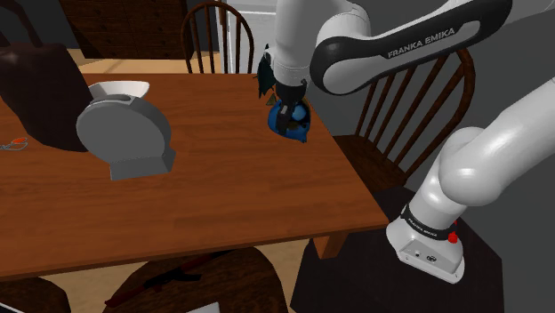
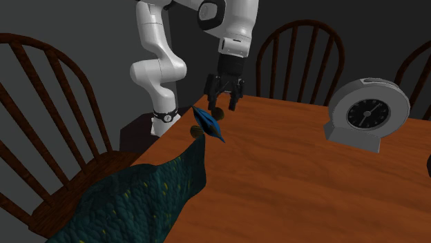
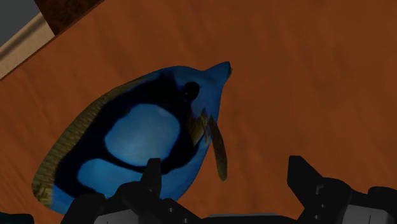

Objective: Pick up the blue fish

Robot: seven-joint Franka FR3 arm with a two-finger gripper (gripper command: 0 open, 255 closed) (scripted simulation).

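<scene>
The blue fish (image 3: pixel 146 146) lies on its side on the wooden worktop (image 1: pixel 222 196), near its edge. The tool (image 3: pixel 226 167) hangs just above, fingers spread wide and clasping nothing. Most of the fish lies beside one finger, not centred between them.

Table (image 1: pixel 222 196): brown wood, chairs (image 2: pixel 297 55) drawn up at its edges
Clock (image 2: pixel 365 110): grey, upright, well in from the table's corners
Teal scaly thing (image 2: pixel 138 200): at a table edge
</scene>
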